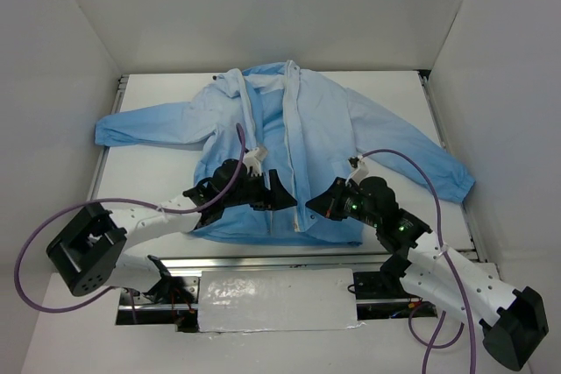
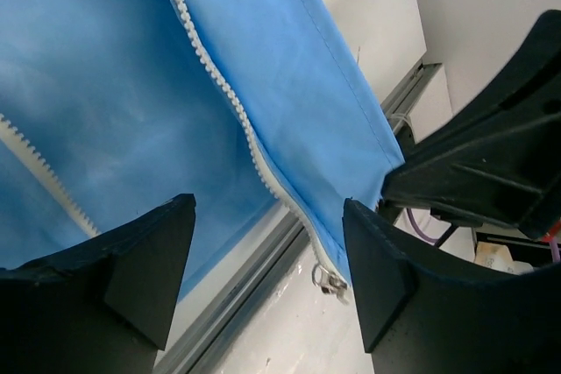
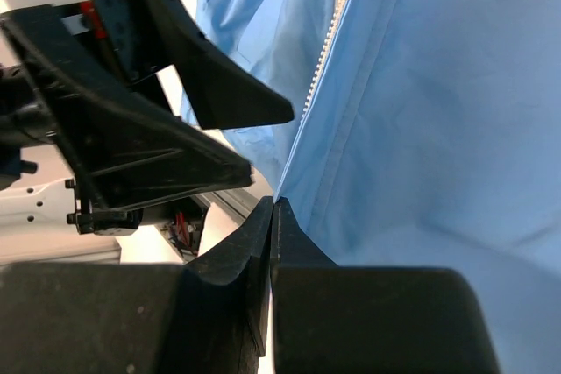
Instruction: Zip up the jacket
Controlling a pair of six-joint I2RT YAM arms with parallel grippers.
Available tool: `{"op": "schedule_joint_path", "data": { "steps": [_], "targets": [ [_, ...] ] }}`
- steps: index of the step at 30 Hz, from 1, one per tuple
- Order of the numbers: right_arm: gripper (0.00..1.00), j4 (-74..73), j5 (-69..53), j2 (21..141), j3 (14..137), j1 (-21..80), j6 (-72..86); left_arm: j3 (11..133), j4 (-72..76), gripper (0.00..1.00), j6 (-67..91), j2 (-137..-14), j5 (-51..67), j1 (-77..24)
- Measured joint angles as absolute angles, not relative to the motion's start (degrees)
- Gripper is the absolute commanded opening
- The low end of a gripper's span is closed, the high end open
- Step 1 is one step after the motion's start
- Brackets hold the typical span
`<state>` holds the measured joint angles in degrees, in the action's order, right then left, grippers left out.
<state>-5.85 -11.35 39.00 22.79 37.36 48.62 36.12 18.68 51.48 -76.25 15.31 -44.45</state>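
- Carefully does it: I judge the step in hand to be catching the zipper slider (image 2: 331, 282) at the bottom of the jacket (image 1: 324, 129), so the two rows of teeth can be joined.
- My left pincer (image 2: 267, 203) stands wide, holding nothing. One row of zipper teeth (image 2: 219, 85) runs down between its fingers.
- The slider hangs at the hem (image 2: 351, 172), short of the table edge (image 2: 254, 278). It sits close beside one finger rather than centred in the gap.
- To do this well, I should shift sideways until the slider is midway between the pads. Closing where I am now would likely pinch only cloth or tape.
- I should also grip the small metal piece itself, squarely, since thin fabric will bunch and slip.
- My right pincer (image 3: 273, 203) is closed tight, its tips touching the corner of the hem. Whether a fold of cloth is caught between them I cannot tell.
- If the right does hold the hem, it ought to keep it taut towards me while the left works.
- The jacket lies flat and face up on the table (image 1: 403, 85), collar at the far side, sleeves spread, hem nearest the arms.
- From above, both pincers sit over the hem, left of the zipper line and right of it, near each other.
- The front is open higher up, the white strips apart, so none of the zipping looks done.
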Motion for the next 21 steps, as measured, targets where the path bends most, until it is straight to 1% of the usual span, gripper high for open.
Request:
{"op": "schedule_joint_path", "data": {
  "steps": [4,5,6,10,11,13,14,15,18,19,20,21],
  "targets": [
    [0.00,-5.8,-11.3,39.0,22.6,37.4,48.6,36.1,22.9,0.74,52.5,-79.9,16.5,-44.4],
    [0.00,-5.8,-11.3,39.0,22.5,37.4,48.7,36.1,23.7,0.69,52.7,-80.7,17.0,-44.4],
    [0.00,-5.9,-11.2,39.0,22.3,37.4,48.7,36.1,24.5,0.66,53.0,-81.4,17.4,-44.4],
    [0.00,-6.0,-10.8,38.9,21.5,37.4,49.0,36.5,27.5,0.59,54.1,-84.6,19.1,-44.5],
    [0.00,-6.0,-10.7,38.9,21.2,37.4,49.1,36.8,28.2,0.53,54.3,-85.6,19.5,-44.5],
    [0.00,-6.2,-10.3,38.8,20.9,37.4,49.5,36.9,29.3,0.44,54.4,-86.6,19.9,-44.5],
    [0.00,-6.2,-10.0,38.8,20.9,37.4,49.6,36.9,30.1,0.36,54.7,-87.3,20.1,-44.5],
    [0.00,-6.3,-9.7,38.7,20.9,37.4,49.8,37.0,30.7,0.31,54.9,-88.0,20.3,-44.5],
    [0.00,-7.0,-8.7,38.3,20.8,37.4,50.1,37.2,32.2,0.09,55.7,-90.3,20.8,-44.4],
    [0.03,-7.4,-8.3,38.0,20.8,37.4,50.1,37.2,32.8,0.04,55.9,-91.0,21.0,-44.4],
    [0.07,-7.8,-8.0,37.7,20.6,37.4,50.2,37.4,33.5,0.00,55.9,-91.7,21.3,-44.5],
    [0.10,-8.3,-7.6,37.6,20.5,37.4,50.3,37.5,33.9,0.00,56.0,-92.2,21.5,-44.5]
  ]
}}
